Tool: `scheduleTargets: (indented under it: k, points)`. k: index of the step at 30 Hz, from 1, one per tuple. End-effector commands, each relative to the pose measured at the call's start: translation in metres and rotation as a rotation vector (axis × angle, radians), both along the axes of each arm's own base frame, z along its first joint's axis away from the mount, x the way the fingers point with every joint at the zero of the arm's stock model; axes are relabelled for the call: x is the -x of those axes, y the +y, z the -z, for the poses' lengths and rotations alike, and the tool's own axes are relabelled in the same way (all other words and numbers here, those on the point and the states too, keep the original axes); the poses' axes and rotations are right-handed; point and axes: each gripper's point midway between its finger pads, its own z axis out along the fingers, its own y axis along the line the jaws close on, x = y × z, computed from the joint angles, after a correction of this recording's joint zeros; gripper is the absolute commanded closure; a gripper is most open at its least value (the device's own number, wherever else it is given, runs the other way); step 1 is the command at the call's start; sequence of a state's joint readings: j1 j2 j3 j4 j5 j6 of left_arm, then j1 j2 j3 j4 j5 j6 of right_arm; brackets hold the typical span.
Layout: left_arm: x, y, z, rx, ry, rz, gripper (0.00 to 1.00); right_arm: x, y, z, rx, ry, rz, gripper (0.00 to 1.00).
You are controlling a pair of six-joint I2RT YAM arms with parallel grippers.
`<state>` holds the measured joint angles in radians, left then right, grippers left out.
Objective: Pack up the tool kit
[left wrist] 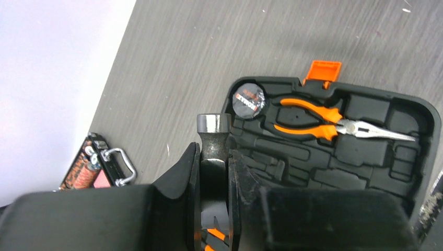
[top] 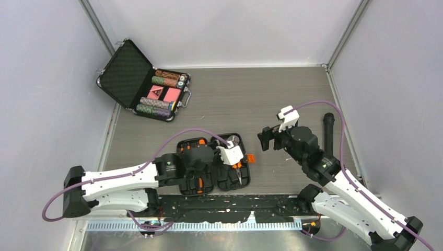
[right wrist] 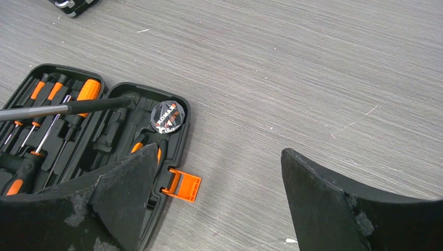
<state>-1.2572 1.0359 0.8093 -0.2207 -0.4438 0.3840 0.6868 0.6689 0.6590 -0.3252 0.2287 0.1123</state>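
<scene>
Open black ribbed plastic tool kit (top: 230, 183) lay on the grey counter (top: 235, 99). Left wrist view alone showed left end effector (left wrist: 214, 157) pinching a steel-headed hammer (left wrist: 213, 124); right end effector (right wrist: 219, 157) stood spread

The left gripper (left wrist: 214, 162) pinches the metal head of what looks like a small hammer (left wrist: 213, 125), whose silver face pokes out past the fingertips. Beyond it the tool kit (left wrist: 365, 157) lies open on the grey table (left wrist: 209, 47). Orange-handled pliers (left wrist: 313, 117) sit in a moulded slot beside a round disc (left wrist: 249, 99), and the orange latch (left wrist: 323, 70) juts from the far edge.
</scene>
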Motion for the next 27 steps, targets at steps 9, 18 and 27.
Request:
scheduleTargets:
  k: [9, 18, 27]
  points:
    - [-0.005, -0.033, -0.011, 0.083, -0.089, 0.017, 1.0, -0.006, -0.001, -0.012, -0.04, -0.039, 0.03, 0.07]
    - [0.002, -0.036, 0.037, -0.039, -0.053, 0.0, 1.0, -0.005, 0.003, -0.012, -0.042, -0.033, 0.009, 0.07]
    - [0.048, -0.041, 0.06, -0.098, 0.162, 0.103, 0.55, -0.002, 0.01, -0.015, -0.062, -0.02, -0.027, 0.07]
